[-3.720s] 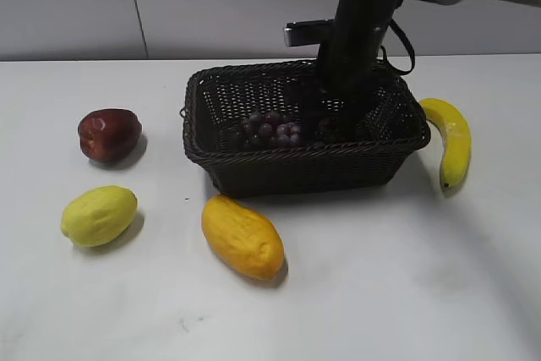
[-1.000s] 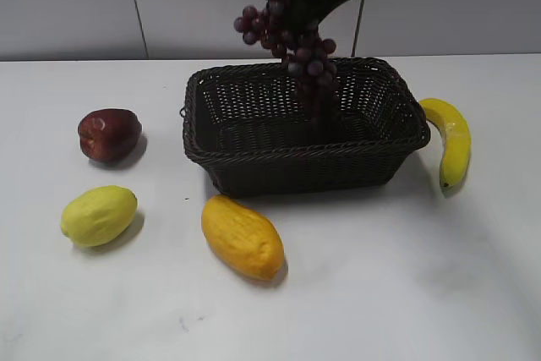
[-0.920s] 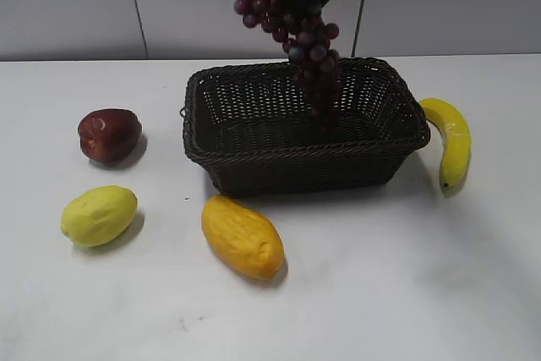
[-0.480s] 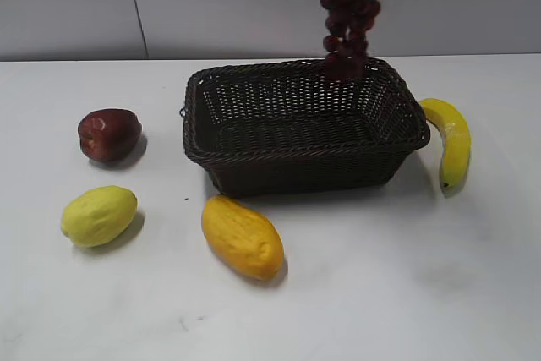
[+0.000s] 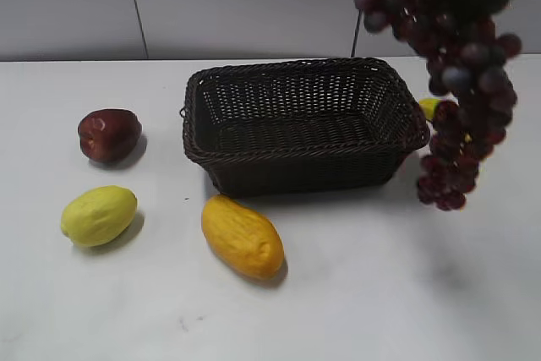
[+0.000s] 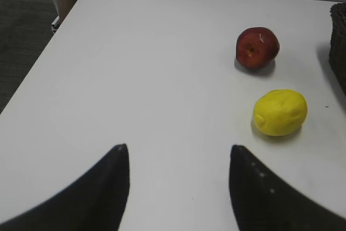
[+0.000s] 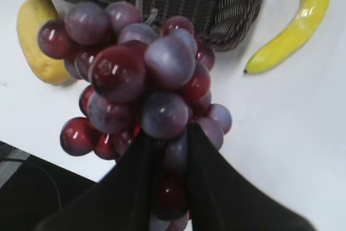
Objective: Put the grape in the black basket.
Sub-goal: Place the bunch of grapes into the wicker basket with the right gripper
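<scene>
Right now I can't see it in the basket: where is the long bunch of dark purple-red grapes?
The bunch of dark purple-red grapes hangs from the right gripper, at the exterior view's right, beside the woven dark wicker basket, hiding most of the yellow banana.

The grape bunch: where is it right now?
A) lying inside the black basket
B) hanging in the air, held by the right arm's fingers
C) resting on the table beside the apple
B: the grape bunch dangles beside the empty black basket, pinched between the right fingers.
</scene>
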Controlling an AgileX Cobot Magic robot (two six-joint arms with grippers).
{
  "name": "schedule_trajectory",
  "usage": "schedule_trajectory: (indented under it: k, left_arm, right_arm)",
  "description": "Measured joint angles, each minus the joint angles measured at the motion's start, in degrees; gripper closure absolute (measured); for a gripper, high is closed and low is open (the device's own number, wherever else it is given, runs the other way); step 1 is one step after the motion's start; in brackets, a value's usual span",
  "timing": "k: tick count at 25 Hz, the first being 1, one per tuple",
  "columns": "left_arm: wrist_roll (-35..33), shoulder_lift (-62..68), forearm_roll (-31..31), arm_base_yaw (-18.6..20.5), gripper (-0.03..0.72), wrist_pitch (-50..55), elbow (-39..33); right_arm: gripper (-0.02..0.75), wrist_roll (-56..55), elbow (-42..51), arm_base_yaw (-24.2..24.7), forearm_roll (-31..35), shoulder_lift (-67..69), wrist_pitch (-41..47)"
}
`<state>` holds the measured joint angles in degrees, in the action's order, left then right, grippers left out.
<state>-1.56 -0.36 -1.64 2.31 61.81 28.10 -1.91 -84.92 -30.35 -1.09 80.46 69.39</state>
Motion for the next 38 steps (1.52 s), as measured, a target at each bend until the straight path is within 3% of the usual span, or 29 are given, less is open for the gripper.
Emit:
schedule_trajectory:
  k: [7,14,18,23,25,29,30,32,38]
  left_arm:
    - [0.0,0.0,0.0,0.0,0.136,0.0,0.0]
    - [0.0,0.0,0.0,0.0,0.136,0.0,0.0]
    - [0.0,0.0,0.0,0.0,0.136,0.0,0.0]
    - [0.0,0.0,0.0,0.0,0.136,0.0,0.0]
    - [0.0,0.0,0.0,0.0,0.136,0.0,0.0]
    - [0.0,0.0,0.0,0.0,0.136,0.0,0.0]
    - [0.0,0.0,0.0,0.0,0.136,0.0,0.0]
    - [0.0,0.0,0.0,0.0,0.136,0.0,0.0]
    - [0.0,0.0,0.0,0.0,0.136,0.0,0.0]
  right_arm:
    - [0.616,-4.0,23.3,0.0,-0.1,-6.6,-9.7]
    - [0.616,-4.4,43.6,0.0,0.0,-6.8,-34.9]
    - [0.616,-4.4,48.9,0.0,0.0,-5.4,-43.5]
    - [0.610,-4.5,49.3,0.0,-0.5,0.1,-46.4]
    - [0.522,-4.6,49.3,0.0,-0.5,1.9,-46.2]
    - [0.197,-4.7,48.6,0.0,-0.5,2.6,-44.2]
    - [0.147,-4.7,47.9,0.0,-0.6,2.5,-43.1]
    - [0.100,-4.8,45.1,0.0,-0.9,2.1,-39.9]
    - [0.113,-7.2,30.1,2.2,-6.3,1.8,-24.4]
